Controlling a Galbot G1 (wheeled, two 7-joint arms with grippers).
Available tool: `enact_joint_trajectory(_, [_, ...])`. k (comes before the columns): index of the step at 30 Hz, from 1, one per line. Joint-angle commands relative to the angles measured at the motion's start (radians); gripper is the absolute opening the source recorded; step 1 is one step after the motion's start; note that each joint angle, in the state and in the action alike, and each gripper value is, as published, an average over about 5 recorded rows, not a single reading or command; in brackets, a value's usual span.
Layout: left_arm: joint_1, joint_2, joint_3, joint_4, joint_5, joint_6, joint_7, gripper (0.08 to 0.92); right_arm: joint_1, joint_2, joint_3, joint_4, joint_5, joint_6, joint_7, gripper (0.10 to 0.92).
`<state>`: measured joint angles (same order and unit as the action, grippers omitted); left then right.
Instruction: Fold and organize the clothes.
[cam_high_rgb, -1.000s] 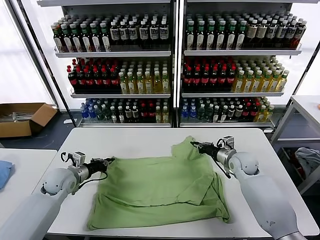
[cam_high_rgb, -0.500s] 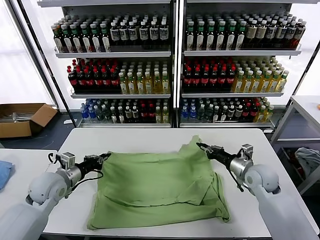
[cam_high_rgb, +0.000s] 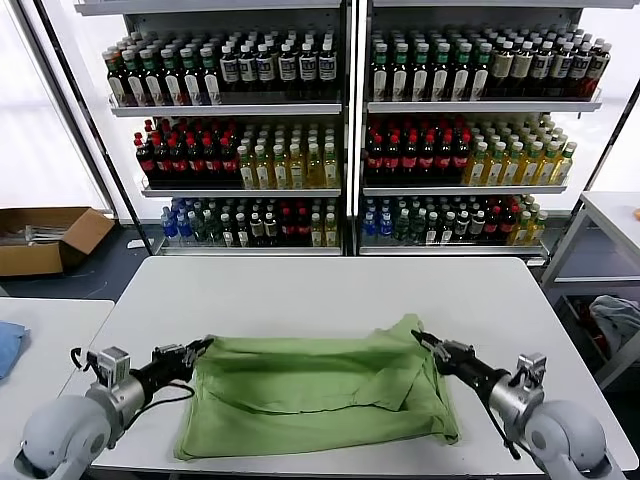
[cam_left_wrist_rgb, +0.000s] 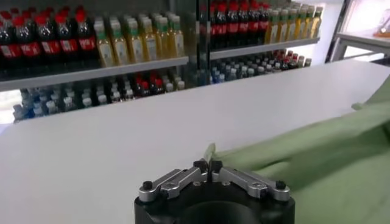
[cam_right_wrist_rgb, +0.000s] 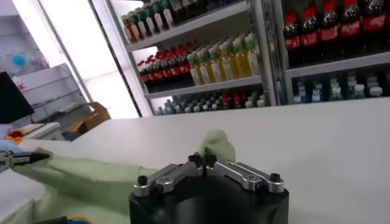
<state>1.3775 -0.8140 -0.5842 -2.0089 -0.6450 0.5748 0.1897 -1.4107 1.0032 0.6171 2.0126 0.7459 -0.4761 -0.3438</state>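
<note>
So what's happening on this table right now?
A two-armed robot is folding a light green shirt on a white table. The left gripper and the right gripper are each shut on a far corner of the shirt, pulling that edge back over the rest of it toward the robot. The fold is only partly made. Shelves of bottles stand behind.

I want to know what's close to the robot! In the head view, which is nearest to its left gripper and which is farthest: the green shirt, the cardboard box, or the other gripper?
1. Green shirt: pinched at its corner by the left gripper.
2. Cardboard box: on the floor, off to the left, beyond the table.
3. Right gripper: across the shirt, holding the opposite corner.
</note>
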Motion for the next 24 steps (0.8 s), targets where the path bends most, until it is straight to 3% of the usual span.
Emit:
enact_joint_trajectory(1, [0.264,-0.053,-0.111,-0.13,0.066,0.002,0.014,0.089,-0.352,0.026,0.114,0.165,-0.068,0.046,-0.007,0.106])
enact_joint_trajectory(5, [0.259,-0.06,-0.102,-0.13,0.089,0.002,0.011,0.089,-0.36,0.04,0.122,0.165,-0.083,0.054,0.022,0.108])
enact_joint_trajectory(9, [0.25,-0.066,-0.117,-0.135,0.094,0.002,-0.003,0.114,-0.303,0.039,0.161,0.134,-0.076,0.056,0.051,0.173])
enact_joint_trajectory(16, [0.307,-0.08,-0.242,-0.141,0.039,0.002,-0.035,0.306,-0.224,0.029,0.335,0.057,-0.061,0.116,0.036,0.371])
enact_joint_trajectory(19, [0.333,-0.127,-0.256,-0.165,-0.024,0.0,-0.106,0.392,-0.213,0.05,0.396,0.025,-0.071,0.163,0.031,0.458])
enact_joint_trajectory(24, [0.333,-0.281,-0.179,-0.201,-0.073,-0.06,-0.319,0.531,-0.238,0.094,0.447,0.004,-0.096,0.229,0.023,0.605])
